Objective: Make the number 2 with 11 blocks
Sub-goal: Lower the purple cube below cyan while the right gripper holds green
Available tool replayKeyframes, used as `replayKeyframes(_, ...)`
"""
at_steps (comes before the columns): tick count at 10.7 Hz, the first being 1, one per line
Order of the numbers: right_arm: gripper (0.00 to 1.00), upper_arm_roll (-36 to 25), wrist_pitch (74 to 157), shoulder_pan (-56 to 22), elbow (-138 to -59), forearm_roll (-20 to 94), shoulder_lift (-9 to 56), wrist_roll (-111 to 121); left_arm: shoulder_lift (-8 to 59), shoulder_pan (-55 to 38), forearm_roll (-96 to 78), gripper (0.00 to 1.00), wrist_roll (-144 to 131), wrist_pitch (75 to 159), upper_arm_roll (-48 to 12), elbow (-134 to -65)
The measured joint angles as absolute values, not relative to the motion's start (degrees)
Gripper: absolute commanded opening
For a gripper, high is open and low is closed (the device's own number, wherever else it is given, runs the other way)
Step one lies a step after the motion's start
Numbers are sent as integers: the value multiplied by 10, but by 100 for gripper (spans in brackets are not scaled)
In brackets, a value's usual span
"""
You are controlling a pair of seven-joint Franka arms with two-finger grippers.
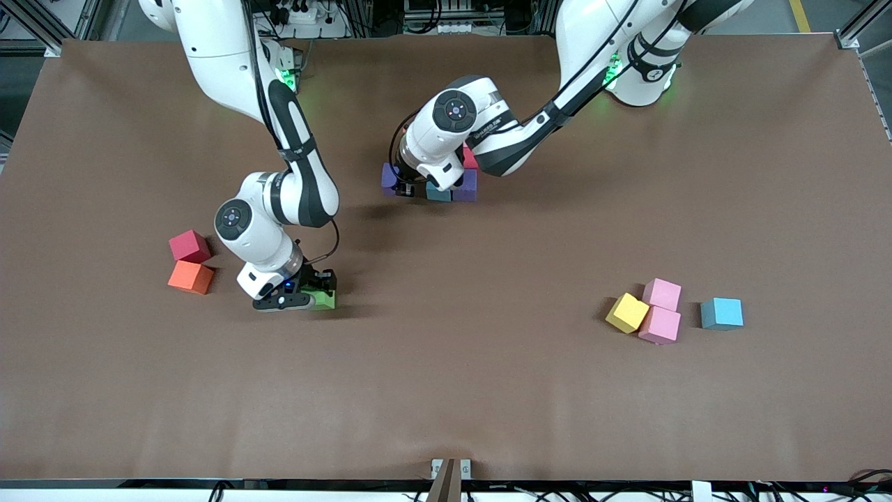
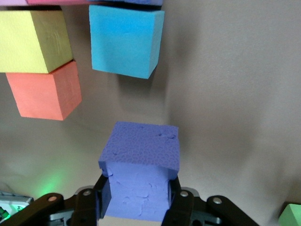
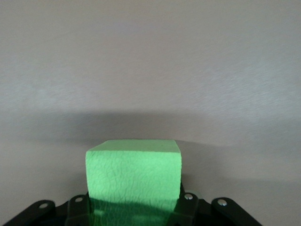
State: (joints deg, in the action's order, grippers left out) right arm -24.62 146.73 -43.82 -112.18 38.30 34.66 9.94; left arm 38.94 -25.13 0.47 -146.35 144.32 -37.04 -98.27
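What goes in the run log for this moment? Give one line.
left gripper: shut on purple block, at started digit | right gripper: shut on green block, on table | loose blocks: six

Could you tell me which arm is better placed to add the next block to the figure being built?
Left: the left gripper already holds a purple block beside the partial figure; the right gripper grips its green block well away from it.

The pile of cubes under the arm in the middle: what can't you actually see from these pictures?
- Front view: the left arm's wrist covers most of the cluster, so its cube count and shape are hidden.
- Left wrist view: frame edge crops the yellow cube.
- Front view: the right gripper covers most of the green cube.
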Motion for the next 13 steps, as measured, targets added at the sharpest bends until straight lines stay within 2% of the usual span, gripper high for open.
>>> replayKeyframes(2, 18, -246, 1430, -440, -1099, 383, 345, 72, 392, -251, 5, 46, -1471, 1453, -367, -988)
replayKeyframes(10, 20, -243, 1425, -468, -1097, 383, 345, 15, 367, -249, 5, 46, -1472, 1570, -366, -1087)
replayKeyframes(13, 19, -243, 1425, -482, -1093, 383, 345, -9, 361, -248, 5, 47, -1472, 1575, -365, -1103)
